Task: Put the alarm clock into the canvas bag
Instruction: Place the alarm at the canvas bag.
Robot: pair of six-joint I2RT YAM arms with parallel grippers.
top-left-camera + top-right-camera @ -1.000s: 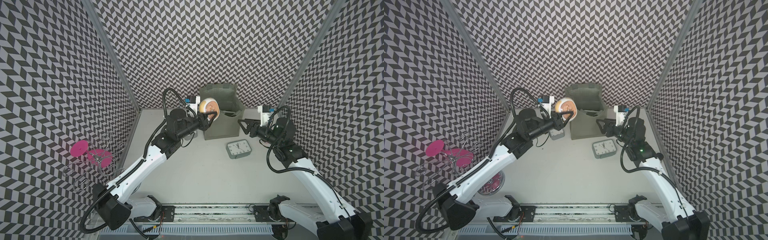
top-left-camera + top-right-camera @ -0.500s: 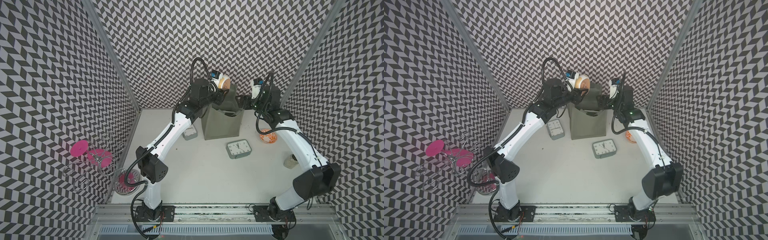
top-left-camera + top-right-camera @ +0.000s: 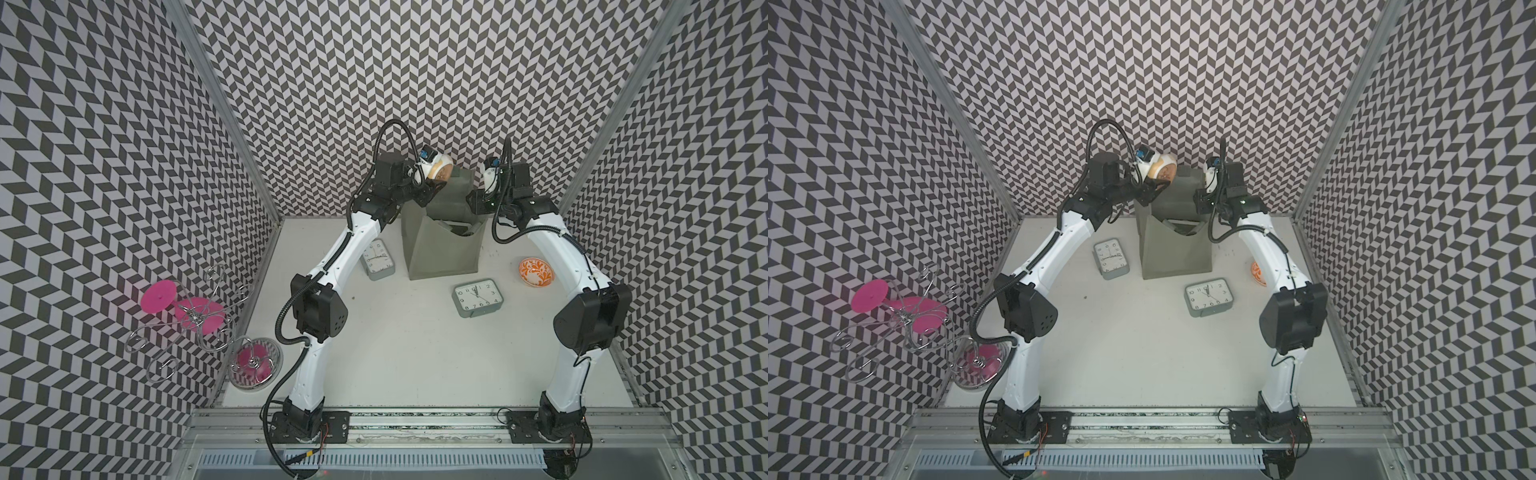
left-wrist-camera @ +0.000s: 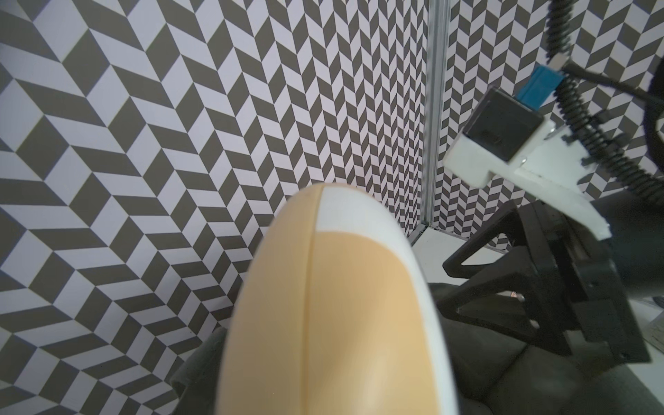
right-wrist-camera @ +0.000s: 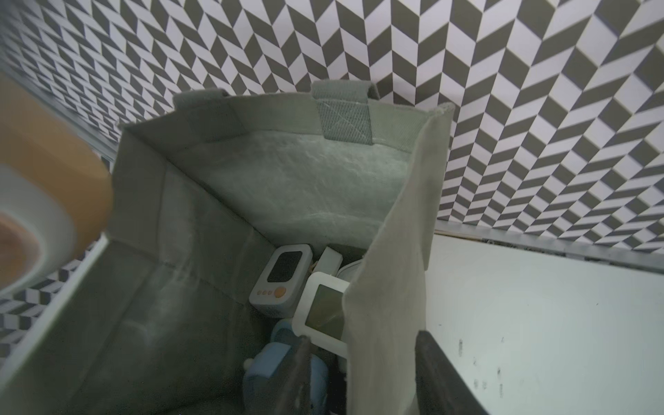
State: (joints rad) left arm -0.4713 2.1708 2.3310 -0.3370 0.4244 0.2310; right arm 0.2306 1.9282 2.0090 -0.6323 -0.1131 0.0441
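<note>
The alarm clock (image 3: 439, 166) (image 3: 1165, 168) is round, tan with a white rim. My left gripper (image 3: 434, 183) is shut on it and holds it above the back left corner of the canvas bag (image 3: 440, 249) (image 3: 1173, 253). In the left wrist view the clock (image 4: 323, 305) hides my fingers. The bag stands upright, its mouth open. My right gripper (image 3: 473, 203) (image 5: 363, 345) is open and straddles the bag's right wall, one finger inside and one outside, with a gap showing at the inner finger.
Inside the bag lie a white digital clock (image 5: 282, 276), a white framed one (image 5: 325, 309) and a blue one (image 5: 284, 363). Two grey rectangular clocks (image 3: 377, 258) (image 3: 478, 297) and an orange patterned bowl (image 3: 536, 272) lie on the table. A wire stand with pink discs (image 3: 187, 316) is at the left.
Both arms moved toward the back wall, sinking slightly. The left one carried the round clock to the rim. The right gripper came over the bag's right wall and its jaws narrowed.
</note>
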